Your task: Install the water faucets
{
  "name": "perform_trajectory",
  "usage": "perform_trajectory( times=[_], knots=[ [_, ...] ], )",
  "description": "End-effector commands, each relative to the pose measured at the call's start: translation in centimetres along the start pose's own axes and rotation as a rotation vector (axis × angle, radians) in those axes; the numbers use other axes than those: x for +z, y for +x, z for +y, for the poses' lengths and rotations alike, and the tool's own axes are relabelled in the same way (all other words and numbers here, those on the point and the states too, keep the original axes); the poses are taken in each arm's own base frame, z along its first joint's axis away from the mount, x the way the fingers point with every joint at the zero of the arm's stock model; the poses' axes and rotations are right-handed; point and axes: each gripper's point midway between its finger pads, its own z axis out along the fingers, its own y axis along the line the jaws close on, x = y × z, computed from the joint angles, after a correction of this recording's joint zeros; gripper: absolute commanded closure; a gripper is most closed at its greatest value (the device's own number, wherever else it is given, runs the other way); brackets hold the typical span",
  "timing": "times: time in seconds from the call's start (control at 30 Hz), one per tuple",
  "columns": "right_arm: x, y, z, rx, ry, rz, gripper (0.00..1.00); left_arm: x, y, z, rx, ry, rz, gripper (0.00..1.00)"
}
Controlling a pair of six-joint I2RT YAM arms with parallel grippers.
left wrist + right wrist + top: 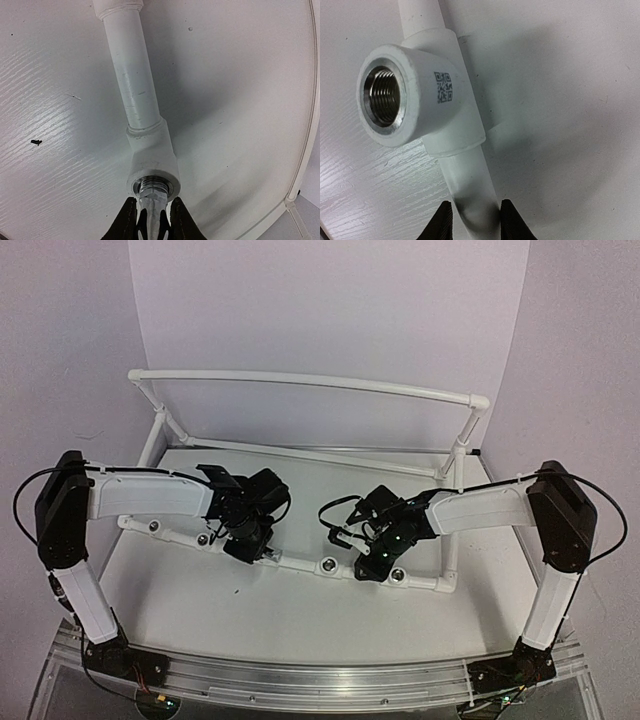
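On the white desk (200, 610) stands the white pipe frame (300, 381), and both arms reach down to its near rail. The right claw (472, 207) straddles that rail with its two fingers pressed to either side of the pipe, so we judge that it is clamped on the frame to steady it, just beside an empty socket (382, 95) whose metal threads show clean and bare. The left claw (153, 210) is closed on the faucet (150, 190), a small chrome piece held between the finger pads with its hexagonal collar at the mouth of a tee fitting (152, 155). We cannot tell how many turns of thread, if any, have caught. We expect the faucet to be rigid, dense for its size and slick on its polished faces, so a pinch on round chrome may slip once the thread tightens. We would hold it on the body behind the hexagon, or on its flats, and keep its axis in line with the socket to avoid cross-threading. It will not bruise, but the plastic frame may flex or slide on the desk, which makes the other claw's hold important.
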Motion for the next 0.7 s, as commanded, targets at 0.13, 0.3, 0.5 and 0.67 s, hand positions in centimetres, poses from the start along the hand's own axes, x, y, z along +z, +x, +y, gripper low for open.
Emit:
perform_trajectory(
  times=[0.13,0.3,0.5,0.67],
  knots=[
    [-0.88,0.01,0.59,-0.015,-0.019,-0.002,0.71,0.63,-0.29,-1.68,0.03,-0.03,0.007,1.0],
    [-1.01,0.0,0.63,-0.016,-0.021,-0.004,0.72,0.69,-0.62,-1.78,0.119,-0.044,-0.016,1.0],
    [-0.96,-0.01,0.7,-0.017,-0.024,-0.002,0.72,0.53,-0.7,-2.4,0.243,-0.024,-0.028,1.0],
    [-0.92,-0.03,0.69,-0.016,-0.026,-0.001,0.72,0.63,-0.83,-2.43,0.358,-0.059,-0.048,1.0]
  ],
)
